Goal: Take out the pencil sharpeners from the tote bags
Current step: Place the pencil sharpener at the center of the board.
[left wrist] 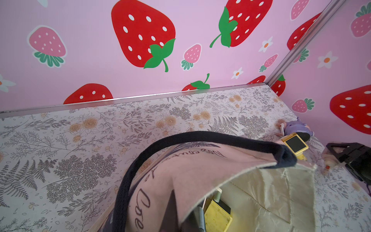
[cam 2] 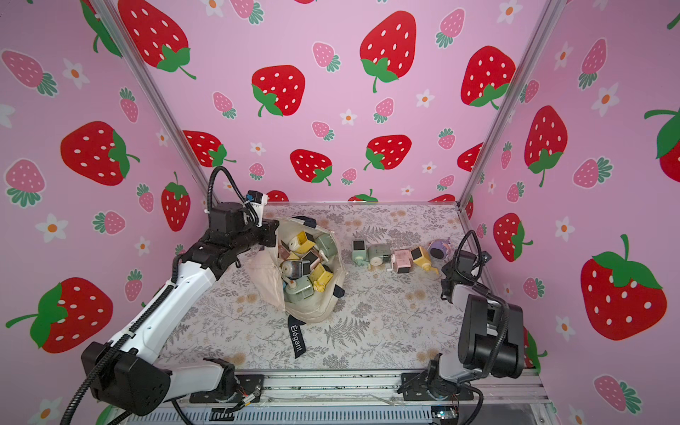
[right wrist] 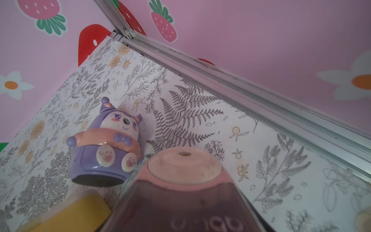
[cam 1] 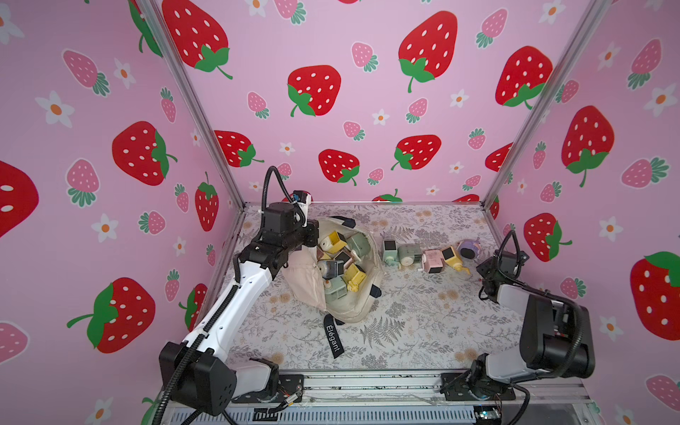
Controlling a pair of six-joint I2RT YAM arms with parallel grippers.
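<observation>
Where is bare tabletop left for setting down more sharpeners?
Widest bare patch: the table in front of the sharpener row, between the tote bag and the right arm. A narrower strip runs behind the row, along the back wall. Crowded: the row up to the right gripper.

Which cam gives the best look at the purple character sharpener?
Right wrist: the purple sharpener sits mid-frame, large, face and paws sharp. Both top views show the sharpener small, at the row's end. Left wrist catches only part of it behind a yellow sharpener.
</observation>
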